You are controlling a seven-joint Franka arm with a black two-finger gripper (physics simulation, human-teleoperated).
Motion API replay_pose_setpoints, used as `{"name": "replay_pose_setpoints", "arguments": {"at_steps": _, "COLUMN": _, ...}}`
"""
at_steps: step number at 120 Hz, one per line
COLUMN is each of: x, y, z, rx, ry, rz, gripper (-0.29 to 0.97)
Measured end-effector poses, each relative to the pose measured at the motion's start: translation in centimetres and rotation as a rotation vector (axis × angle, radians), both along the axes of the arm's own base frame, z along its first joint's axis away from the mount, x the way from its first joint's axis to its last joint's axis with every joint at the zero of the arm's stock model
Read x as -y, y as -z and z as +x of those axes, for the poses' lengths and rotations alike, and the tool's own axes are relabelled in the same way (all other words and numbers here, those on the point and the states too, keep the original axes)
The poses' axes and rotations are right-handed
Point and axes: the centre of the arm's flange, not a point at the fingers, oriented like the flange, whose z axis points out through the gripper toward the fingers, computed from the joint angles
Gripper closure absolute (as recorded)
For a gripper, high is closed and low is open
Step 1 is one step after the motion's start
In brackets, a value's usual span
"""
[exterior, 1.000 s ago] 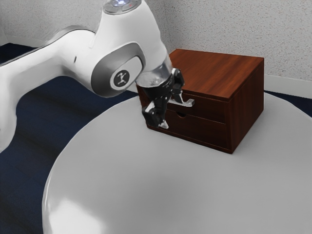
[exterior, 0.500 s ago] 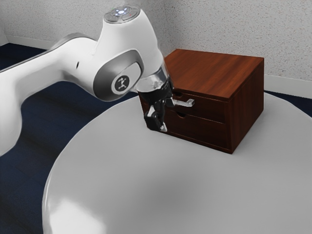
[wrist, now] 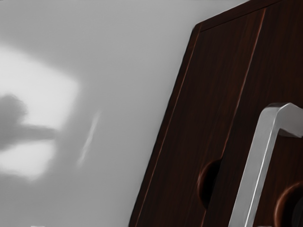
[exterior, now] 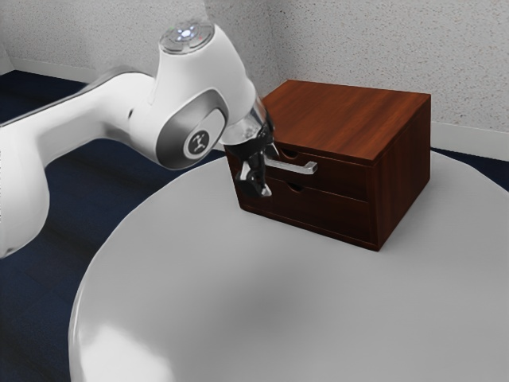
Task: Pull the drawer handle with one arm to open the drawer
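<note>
Drawer handle (exterior: 293,167), a silver bar, juts from the upper drawer (exterior: 338,175) of a wooden cabinet (exterior: 350,119), right of centre on the round white tabletop (exterior: 238,302). The black pincer (exterior: 259,179) hangs at the bar's left end and hides it there, so its grip cannot be made out. The white arm (exterior: 119,135) enters from the left, wrist bent down.

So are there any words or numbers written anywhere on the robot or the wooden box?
No words or numbers can be read anywhere.
Round cap on the arm: a small white sign, too small to read as a letter.
Drawer box, handle, table: no writing on them.
</note>
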Motion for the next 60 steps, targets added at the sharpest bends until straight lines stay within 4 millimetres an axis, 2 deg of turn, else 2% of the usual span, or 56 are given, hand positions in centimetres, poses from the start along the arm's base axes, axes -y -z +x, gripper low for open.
{"name": "replay_pose_setpoints", "arguments": {"at_steps": 19, "x": -1.2, "y": 1.6, "z": 1.0, "rx": -0.012, "ry": 0.022, "rz": 0.029, "gripper": 0.12}}
{"name": "replay_pose_setpoints", "arguments": {"at_steps": 36, "x": -1.4, "y": 2.6, "z": 1.6, "rx": -0.019, "ry": 0.054, "rz": 0.050, "gripper": 0.12}}
{"name": "replay_pose_setpoints", "arguments": {"at_steps": 60, "x": -1.8, "y": 2.3, "z": 1.9, "rx": 0.003, "ry": 0.108, "rz": 0.075, "gripper": 0.12}}
